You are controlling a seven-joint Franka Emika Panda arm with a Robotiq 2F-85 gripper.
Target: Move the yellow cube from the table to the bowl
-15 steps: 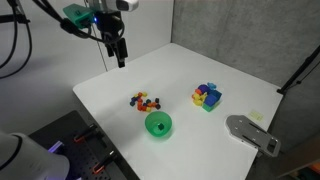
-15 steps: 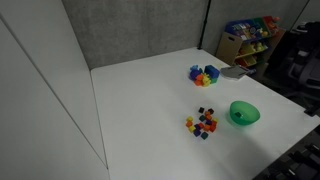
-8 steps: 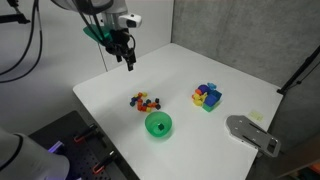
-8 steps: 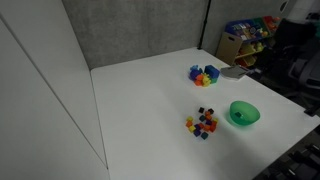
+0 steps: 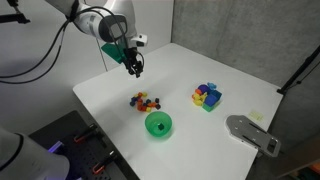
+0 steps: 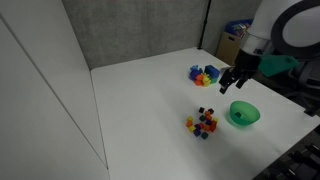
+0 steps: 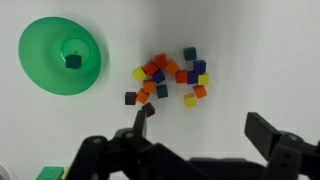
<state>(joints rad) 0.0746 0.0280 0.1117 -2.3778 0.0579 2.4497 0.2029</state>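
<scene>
Entry: approach phase. Over the last second my arm has been swinging in over the tabletop (image 5: 235,75) and lowering toward the cluster of tiny cubes (image 5: 146,101). It is now appearing in an exterior view where it was absent before, with the claw (image 6: 232,82) hanging between the larger coloured blocks (image 6: 204,74) and the bowl (image 6: 246,121).

In the wrist view the claw (image 7: 200,140) is standing wide open, gripping nothing, its fingers straddling the lower edge of the cluster without touching it.

The yellow cube (image 7: 190,100) is lying on the tabletop at the near side of the pile, just beside an orange cube. Two other yellowish cubes are sitting at the pile's edges, so at this resolution I am only guessing that this is the easiest one to take.

The bowl (image 7: 38,62) is sitting well apart from the pile, with a small dark green cube (image 7: 73,61) inside.

Meaning: I am nearly positioned, but the grasp is not yet begun. Crowding neighbours are the main risk.
</scene>
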